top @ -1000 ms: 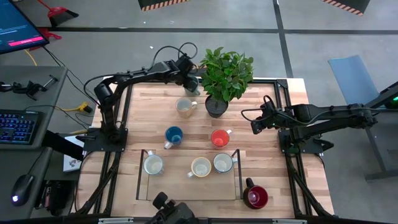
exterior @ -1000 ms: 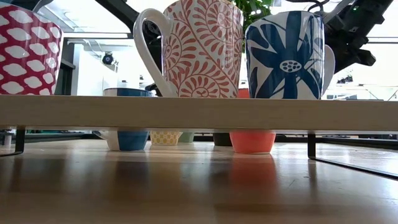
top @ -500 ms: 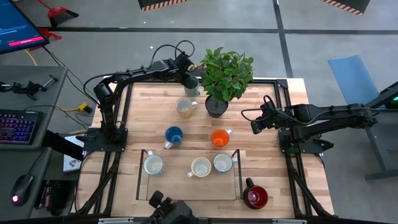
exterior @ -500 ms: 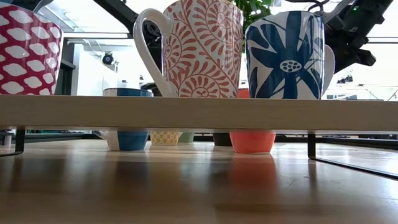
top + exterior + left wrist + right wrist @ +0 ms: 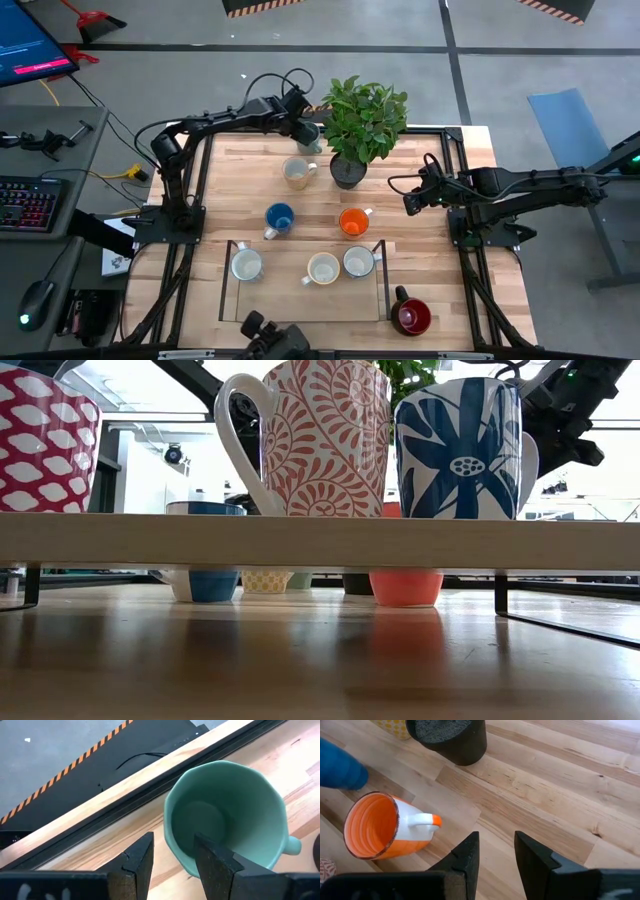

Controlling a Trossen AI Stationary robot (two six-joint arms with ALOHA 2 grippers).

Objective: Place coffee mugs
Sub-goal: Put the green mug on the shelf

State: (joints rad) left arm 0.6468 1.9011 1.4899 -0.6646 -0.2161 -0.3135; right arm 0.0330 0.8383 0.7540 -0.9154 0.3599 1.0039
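Left wrist view shows the left gripper point(image 5: 172, 862) with its fingers straddling the rim of the teal mug point(image 5: 227, 815), one finger inside, one outside, not yet closed on the wall. In the high view that mug point(image 5: 310, 136) sits at the upper centre of the table point(image 5: 440, 290), beside the potted plant point(image 5: 360, 125). The right gripper point(image 5: 411, 201) hovers at centre right with fingers slightly parted, holding nothing, near the orange mug point(image 5: 352, 222).

Two dark, slender multi-jointed arms, each trailing looped black cables near the wrist. Left gripper point(image 5: 172, 860) and right gripper point(image 5: 496, 855): paired matte-black, wedge-shaped fingers with flat angular faces, mounted on black bodies.
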